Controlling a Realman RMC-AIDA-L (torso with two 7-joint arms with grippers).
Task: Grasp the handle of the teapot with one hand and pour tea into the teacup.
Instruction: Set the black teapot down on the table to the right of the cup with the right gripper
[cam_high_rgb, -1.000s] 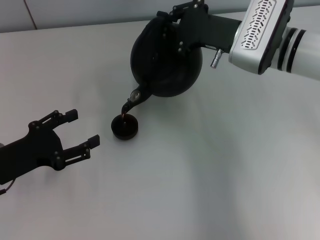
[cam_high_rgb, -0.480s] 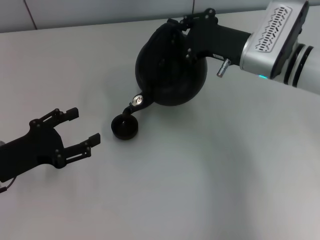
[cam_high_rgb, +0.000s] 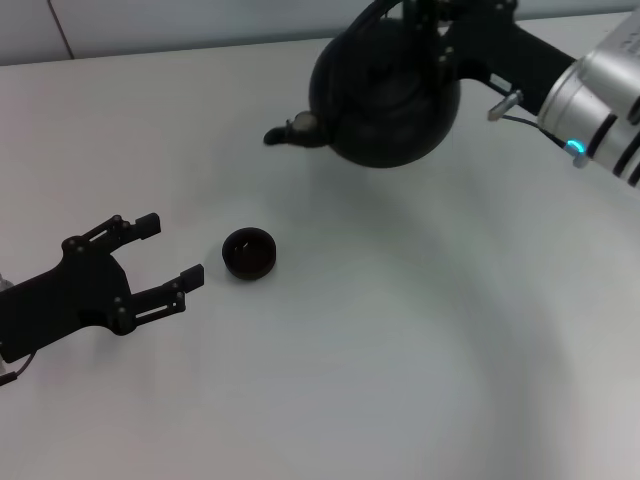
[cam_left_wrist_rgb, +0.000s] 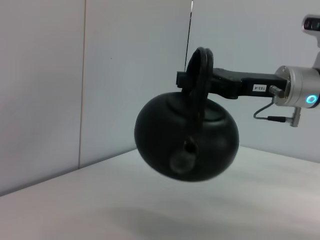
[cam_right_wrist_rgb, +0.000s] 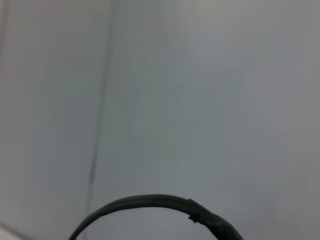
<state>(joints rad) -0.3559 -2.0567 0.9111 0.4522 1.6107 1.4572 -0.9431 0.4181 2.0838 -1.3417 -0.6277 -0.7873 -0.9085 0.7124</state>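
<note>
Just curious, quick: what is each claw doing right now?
Left claw: open, empty, near the teacup.
Right claw: closed on the teapot handle.

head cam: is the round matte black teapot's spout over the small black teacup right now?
No: the round matte black teapot hangs level from the right gripper, its spout well clear of the small black teacup.

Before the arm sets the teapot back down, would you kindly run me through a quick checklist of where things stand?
1. Grip: right gripper is shut on the handle: ok.
2. Teapot level: it hangs near upright, clear of the table: ok.
3. Spout off the teacup: it points left, up and away from the cup: ok.
4. Teacup upright, dark inside: ok; fill level: cannot tell.
5. Left gripper open, beside the cup, not touching: ok.
6. Drips on the table: none seen: ok.
</note>
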